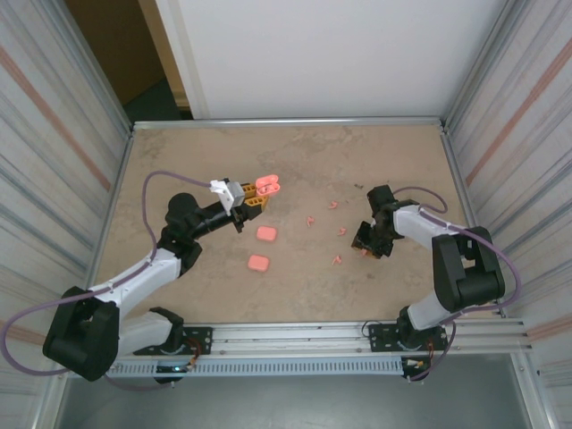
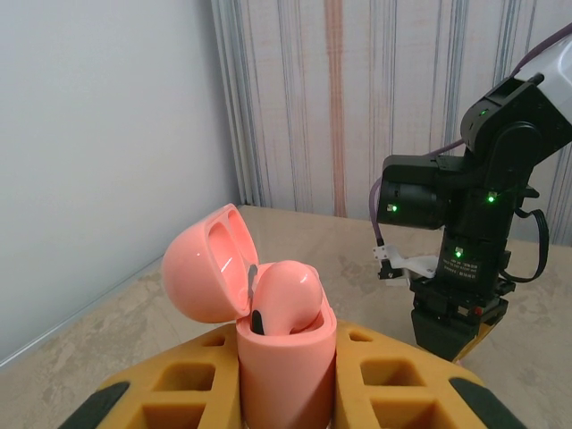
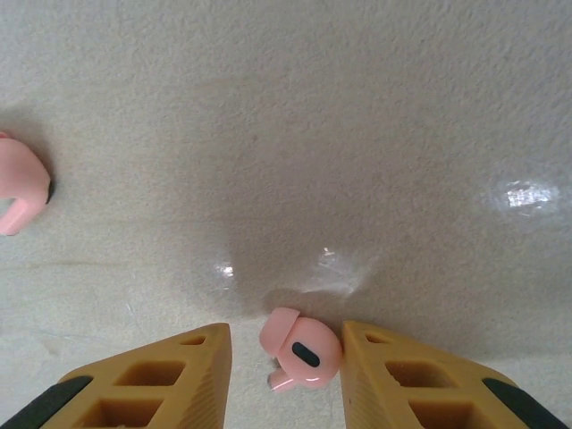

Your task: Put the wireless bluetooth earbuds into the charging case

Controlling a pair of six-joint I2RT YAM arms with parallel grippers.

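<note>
Left of centre, top view: left jaws clamped on open charging case (image 1: 268,187); right jaws part-open astride an earbud (image 3: 301,350) on desk (image 3: 268,134).

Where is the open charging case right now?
Top view: the open case is left of centre, clamped in the left gripper, beyond two closed cases.

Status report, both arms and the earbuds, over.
Left gripper shut on open charging case, one earbud seated. Right gripper open, down at table, straddling loose earbud. Nothing blocking; spare earbuds, two closed cases lie apart.
</note>
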